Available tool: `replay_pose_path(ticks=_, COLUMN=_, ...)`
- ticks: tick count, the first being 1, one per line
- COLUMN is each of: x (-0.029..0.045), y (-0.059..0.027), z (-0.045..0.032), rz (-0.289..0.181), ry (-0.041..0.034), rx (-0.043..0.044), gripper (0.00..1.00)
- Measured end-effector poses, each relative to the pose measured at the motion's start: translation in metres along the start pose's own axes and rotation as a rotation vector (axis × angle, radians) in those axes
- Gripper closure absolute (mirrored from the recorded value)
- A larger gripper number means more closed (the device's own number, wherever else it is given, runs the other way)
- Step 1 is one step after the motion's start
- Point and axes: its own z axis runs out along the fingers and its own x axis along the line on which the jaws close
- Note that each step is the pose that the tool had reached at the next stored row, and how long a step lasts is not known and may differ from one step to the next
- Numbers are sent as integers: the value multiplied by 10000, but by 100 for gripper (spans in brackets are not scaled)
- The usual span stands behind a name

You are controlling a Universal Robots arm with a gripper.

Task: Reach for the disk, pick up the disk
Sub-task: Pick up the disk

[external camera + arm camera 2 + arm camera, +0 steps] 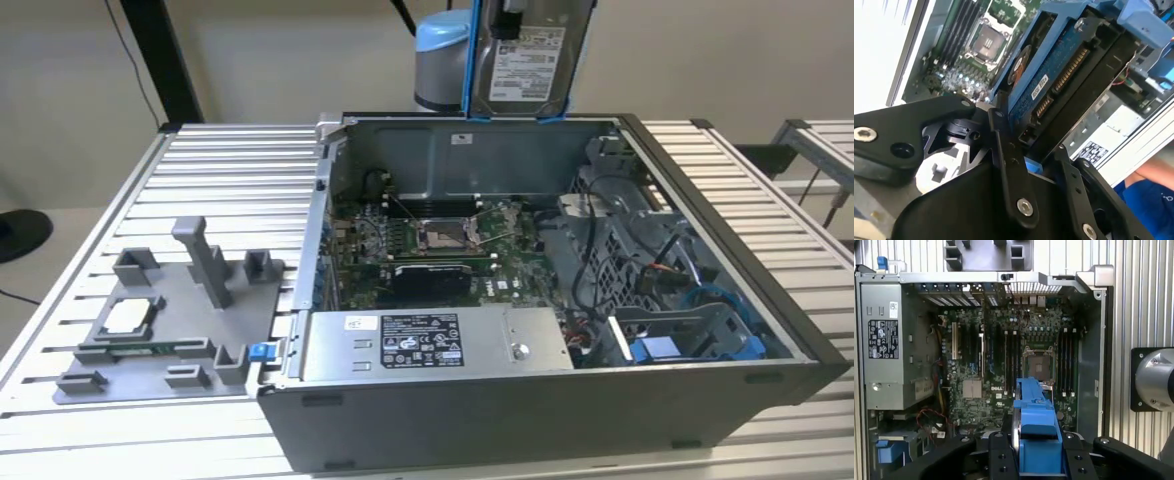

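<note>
— Inspector: Where is the disk (530, 60)?

— Assistant: Lifted clear, hanging above the rear wall of the open computer case (747, 385), which sits on the slatted tabletop (214, 160).

— Inspector: Orientation?

— Assistant: Long axis vertical in the exterior view, labelled face toward that camera, blue bracket (1038, 432) along its edges.

— Inspector: Claw (1026, 150) state?

— Assistant: Clamped on the disk; in both wrist views the black fingers (1001, 455) flank the bracket, motherboard (1004, 365) beneath.

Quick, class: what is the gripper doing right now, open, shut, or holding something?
Gripper: shut on the disk, gripping its blue bracket, lifted above the open computer case.
</note>
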Motion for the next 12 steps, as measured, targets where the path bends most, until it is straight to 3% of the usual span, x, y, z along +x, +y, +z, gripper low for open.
replay_pose_path(ticks=12, x=-15, y=-545, z=-13, rz=0, ry=1, rx=-1, gripper=100)
